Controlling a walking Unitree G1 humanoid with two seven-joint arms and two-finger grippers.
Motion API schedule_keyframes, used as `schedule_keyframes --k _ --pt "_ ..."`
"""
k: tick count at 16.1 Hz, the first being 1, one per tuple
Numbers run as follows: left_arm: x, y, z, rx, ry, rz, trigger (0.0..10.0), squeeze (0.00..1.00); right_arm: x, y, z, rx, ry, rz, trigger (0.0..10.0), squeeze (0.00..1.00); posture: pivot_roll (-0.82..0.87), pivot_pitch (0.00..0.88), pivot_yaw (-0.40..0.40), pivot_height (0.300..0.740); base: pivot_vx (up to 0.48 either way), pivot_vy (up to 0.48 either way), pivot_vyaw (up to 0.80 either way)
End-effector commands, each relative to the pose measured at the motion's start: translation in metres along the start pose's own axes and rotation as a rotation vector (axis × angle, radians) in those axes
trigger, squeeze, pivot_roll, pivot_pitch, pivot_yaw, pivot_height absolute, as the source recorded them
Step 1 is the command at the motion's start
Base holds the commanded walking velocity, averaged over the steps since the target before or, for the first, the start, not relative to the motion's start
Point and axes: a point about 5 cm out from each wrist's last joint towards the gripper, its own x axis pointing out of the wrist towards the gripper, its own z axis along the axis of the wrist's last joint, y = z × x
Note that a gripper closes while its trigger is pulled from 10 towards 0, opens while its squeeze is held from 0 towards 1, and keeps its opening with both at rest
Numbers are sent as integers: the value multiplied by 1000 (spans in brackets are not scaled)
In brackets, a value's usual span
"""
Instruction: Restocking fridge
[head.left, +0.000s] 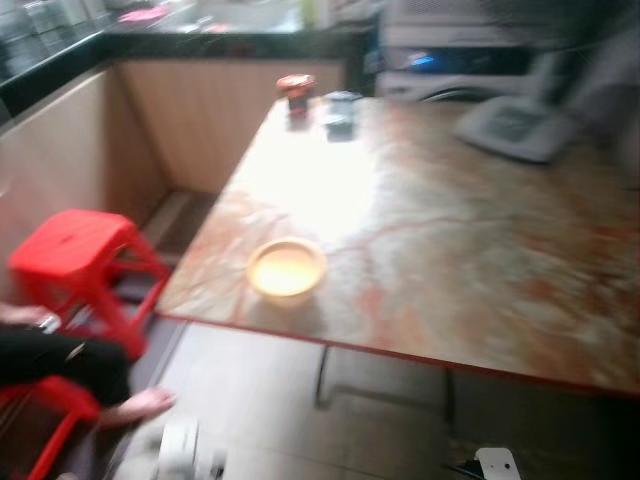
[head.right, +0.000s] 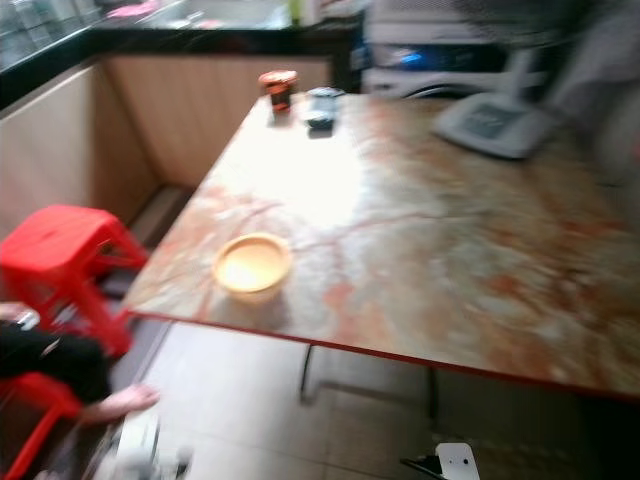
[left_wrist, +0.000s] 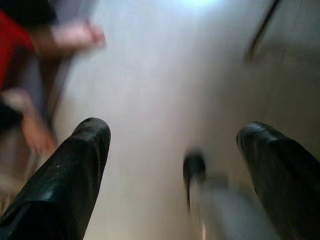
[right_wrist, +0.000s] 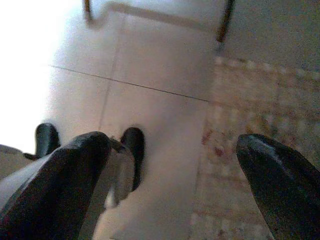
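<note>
Left eye view, one bowl (head.left: 286, 268), two jars (head.left: 296, 95)

I'm looking at a home kitchen or dining corner. A marble-patterned desk (head.left: 450, 250) carries a yellow bowl (head.left: 286, 268) and two jars (head.left: 296, 92) at its far edge. Beyond runs a dark countertop (head.left: 230, 42) over wood-panelled walls. Red plastic stools (head.left: 75, 255) stand on the tiled floor (right_wrist: 150, 75) beneath my tools.
</note>
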Motion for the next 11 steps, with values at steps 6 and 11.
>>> schedule_keyframes --k 6,11 --pt "-6 18 11 18 -194 79 10000 0 0 2 -3 -2 1 7 10000 0 -85 0 84 740 0 0 0" --pt "-32 27 37 177 -578 206 10000 0 0 3 -6 -21 10 12 10000 0 -70 0 89 740 0 0 0"
